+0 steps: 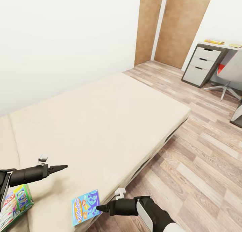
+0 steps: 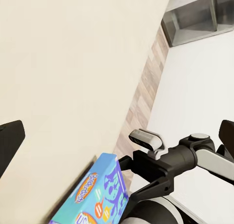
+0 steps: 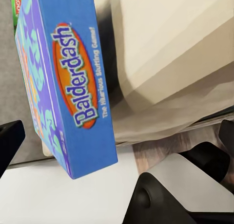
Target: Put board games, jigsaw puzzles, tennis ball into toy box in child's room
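Head view: a cream bed (image 1: pixel 101 124) fills the middle of a white-walled room with a wood plank floor (image 1: pixel 201 151). A blue board game (image 1: pixel 85 206) lies at the bed's near edge, and a green and white board game (image 1: pixel 16 201) lies at the left. The left gripper (image 1: pixel 62 167) hovers over the mattress; the right gripper (image 1: pixel 101 207) points at the blue box's edge. The table (image 1: pixel 218 45) stands far right. Left wrist view: the left gripper's fingers (image 2: pixel 9 141) stand spread apart, empty, above the mattress. Right wrist view: the blue box, printed "Balderdash", sits between the right gripper's parted fingers (image 3: pixel 9 139), not clamped.
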